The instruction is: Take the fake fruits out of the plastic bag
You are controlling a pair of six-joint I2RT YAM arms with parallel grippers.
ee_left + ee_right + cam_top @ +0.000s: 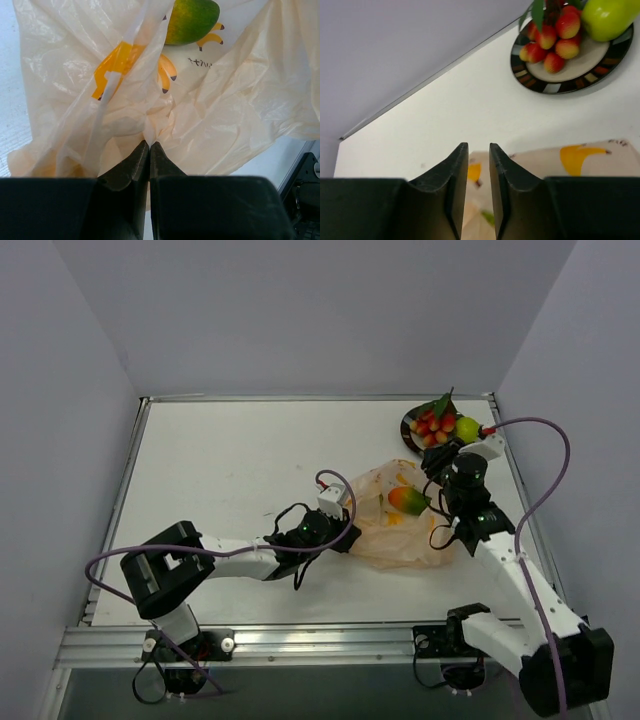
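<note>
Progress partial: berries (432, 425) and lemon (467, 428) on plate (408, 430) at 1 o'clock; mango (404, 500), apparently still inside plastic bag (385, 538), at centre; left gripper (150, 145) clamped on that bag, right gripper (478, 150) slightly parted, empty.

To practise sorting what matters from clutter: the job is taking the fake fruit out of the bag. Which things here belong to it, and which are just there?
Belong to the job: plastic bag; mango; berry cluster; lemon; left gripper, pinching the bag.

Just there: plate under the berries and lemon; table.
</note>
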